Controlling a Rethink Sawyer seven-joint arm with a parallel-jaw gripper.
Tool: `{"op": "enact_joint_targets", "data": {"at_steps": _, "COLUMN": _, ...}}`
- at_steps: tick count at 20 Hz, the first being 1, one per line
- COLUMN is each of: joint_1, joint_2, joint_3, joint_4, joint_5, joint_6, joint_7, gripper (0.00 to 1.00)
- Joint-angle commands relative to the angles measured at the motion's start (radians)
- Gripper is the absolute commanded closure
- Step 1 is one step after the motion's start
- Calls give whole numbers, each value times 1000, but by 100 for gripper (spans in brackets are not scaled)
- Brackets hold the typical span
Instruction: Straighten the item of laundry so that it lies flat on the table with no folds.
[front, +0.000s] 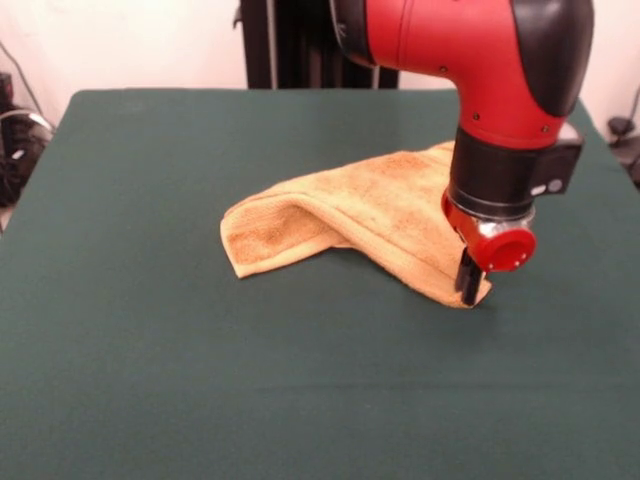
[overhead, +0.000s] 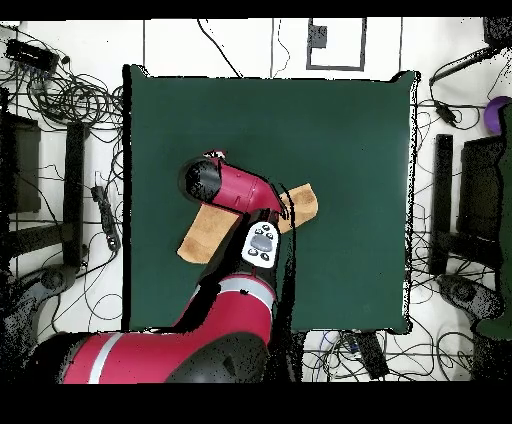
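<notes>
The golden-orange towel (front: 350, 215) lies bunched on the dark green table (front: 150, 350), right of centre. Its left part is folded over into a thick roll, and its right part runs to a point at the near right. My gripper (front: 468, 285) is down at that near right corner, touching the cloth at table height. In the overhead view the arm's red wrist covers the gripper and the middle of the towel (overhead: 200, 238). Only the towel's two ends show there on the table (overhead: 340, 130).
The red and black arm (front: 480, 60) comes down from the top right over the towel's right end. Cables and equipment (overhead: 60, 130) lie on the floor around the table.
</notes>
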Motion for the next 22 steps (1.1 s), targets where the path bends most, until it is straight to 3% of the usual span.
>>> {"op": "enact_joint_targets", "data": {"at_steps": 1, "joint_1": -10, "joint_2": 115, "joint_3": 85, "joint_4": 2, "joint_5": -20, "joint_6": -106, "joint_7": 73, "gripper": 100}}
{"op": "enact_joint_targets", "data": {"at_steps": 6, "joint_1": -23, "joint_2": 41, "joint_3": 119, "joint_4": 61, "joint_5": -17, "joint_6": -63, "joint_7": 62, "gripper": 100}}
{"op": "enact_joint_targets", "data": {"at_steps": 14, "joint_1": -42, "joint_2": -198, "joint_3": 159, "joint_4": 301, "joint_5": -31, "joint_6": 35, "joint_7": 20, "gripper": 100}}
{"op": "enact_joint_targets", "data": {"at_steps": 22, "joint_1": -37, "joint_2": -284, "joint_3": 173, "joint_4": 367, "joint_5": -21, "joint_6": 92, "joint_7": 27, "gripper": 100}}
